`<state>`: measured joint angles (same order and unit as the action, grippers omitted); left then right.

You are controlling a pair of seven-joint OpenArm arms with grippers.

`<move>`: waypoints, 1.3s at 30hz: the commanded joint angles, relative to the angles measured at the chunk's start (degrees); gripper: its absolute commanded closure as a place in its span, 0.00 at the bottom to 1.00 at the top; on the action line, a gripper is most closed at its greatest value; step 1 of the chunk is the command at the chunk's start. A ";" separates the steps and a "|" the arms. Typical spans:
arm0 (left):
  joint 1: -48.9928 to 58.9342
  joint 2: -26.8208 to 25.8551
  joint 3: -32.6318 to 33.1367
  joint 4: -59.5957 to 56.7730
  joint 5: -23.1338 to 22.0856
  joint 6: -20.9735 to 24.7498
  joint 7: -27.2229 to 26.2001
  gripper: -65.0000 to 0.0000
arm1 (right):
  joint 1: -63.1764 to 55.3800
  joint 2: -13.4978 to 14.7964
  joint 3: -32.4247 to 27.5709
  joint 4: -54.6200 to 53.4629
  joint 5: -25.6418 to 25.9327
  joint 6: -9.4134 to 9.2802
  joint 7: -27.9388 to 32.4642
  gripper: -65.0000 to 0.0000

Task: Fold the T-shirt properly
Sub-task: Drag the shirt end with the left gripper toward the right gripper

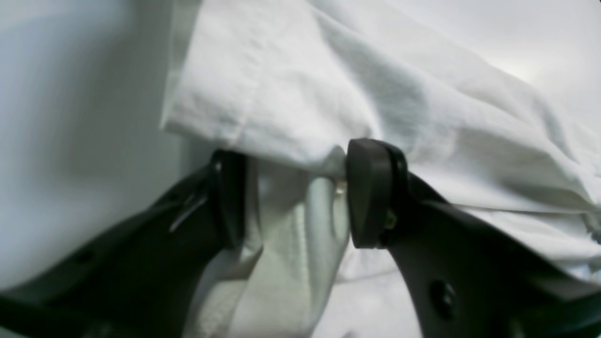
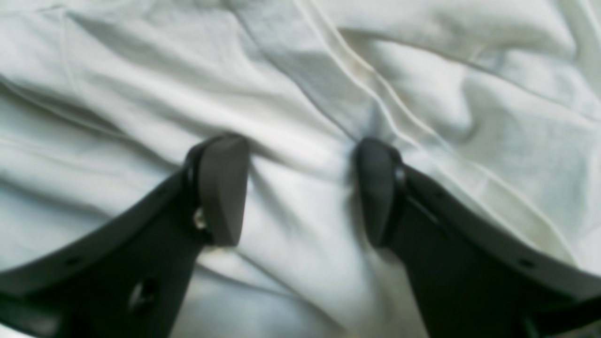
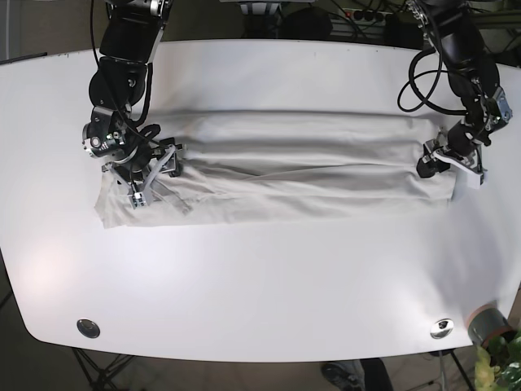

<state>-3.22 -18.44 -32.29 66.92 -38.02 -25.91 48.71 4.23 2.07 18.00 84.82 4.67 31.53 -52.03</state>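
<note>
A glossy white table (image 3: pixel 269 277) with rounded corners fills most of the base view. Two round metal fittings sit near its lower edge, one at lower left (image 3: pixel 88 328) and one at lower right (image 3: pixel 442 327). Past the top edge the room is dark, with cables and stand legs showing.

The T-shirt (image 3: pixel 293 167) lies across the upper middle of the table as a long horizontal band of white fabric, folded lengthwise with soft ridges running left to right. Its left end flares out wider and more rumpled.

In the base view the right claw (image 3: pixel 155 175) is at the shirt's left end and the left claw (image 3: pixel 440 159) is at the right end, both low on the cloth.

The wrist cameras give what the base view is too far off to show. In the left wrist view, the left claw (image 1: pixel 296 197) has its dark matte fingers (image 1: pixel 368 192) closing in on a bunched fold of the T-shirt (image 1: pixel 328 84), with a hemmed edge hanging above against the pale table (image 1: pixel 70 141). In the right wrist view, the right claw (image 2: pixel 300 192) is part shut, with creased cloth (image 2: pixel 300 70) bunched between its pads.
</note>
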 commanded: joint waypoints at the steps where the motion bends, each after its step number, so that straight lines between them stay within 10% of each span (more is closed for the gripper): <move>1: -1.74 -0.86 -0.10 0.73 -0.62 0.02 -0.49 0.75 | 0.21 0.00 -0.11 0.59 0.30 0.34 -0.85 0.46; 5: -2.01 -0.86 -0.10 0.73 -0.62 0.11 -1.37 1.00 | 0.21 0.00 -0.11 0.59 0.30 0.34 -0.85 0.46; 20: -0.60 0.11 0.87 12.78 7.21 0.11 -3.74 1.00 | 0.21 0.00 -0.02 0.59 0.30 0.34 -0.85 0.46; 39: 4.06 14.35 23.46 35.90 25.32 0.11 -3.74 1.00 | 0.39 -0.09 -0.02 0.50 0.30 0.34 -0.85 0.46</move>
<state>1.67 -5.08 -9.98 101.45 -13.30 -25.74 46.30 4.01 1.74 17.93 84.95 5.32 31.79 -51.59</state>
